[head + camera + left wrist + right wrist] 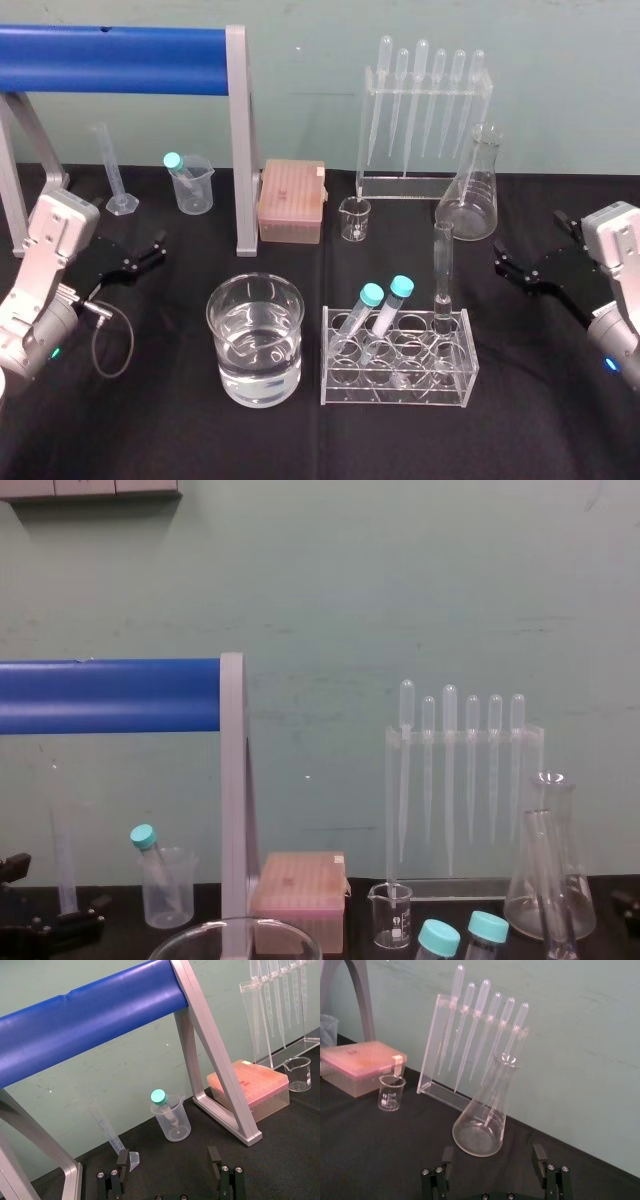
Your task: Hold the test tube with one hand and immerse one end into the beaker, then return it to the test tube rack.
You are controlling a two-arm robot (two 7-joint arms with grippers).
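The beaker [224, 335] flanks the rack [395, 396] holding the test tube [443, 265], near the spread right claw [503, 262]; left claw [155, 248] spread.

Soft, even light from overhead reaches my workspace. The black surface [150, 430] swallows nearly every shadow. Small bright glints sit on the beaker [230, 340], and the blue bar [110, 60] shows a pale sheen.

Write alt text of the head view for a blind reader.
An uncapped test tube stands in a clear rack, right of a wide beaker of clear liquid; the left pincer and right pincer sit open at either side.
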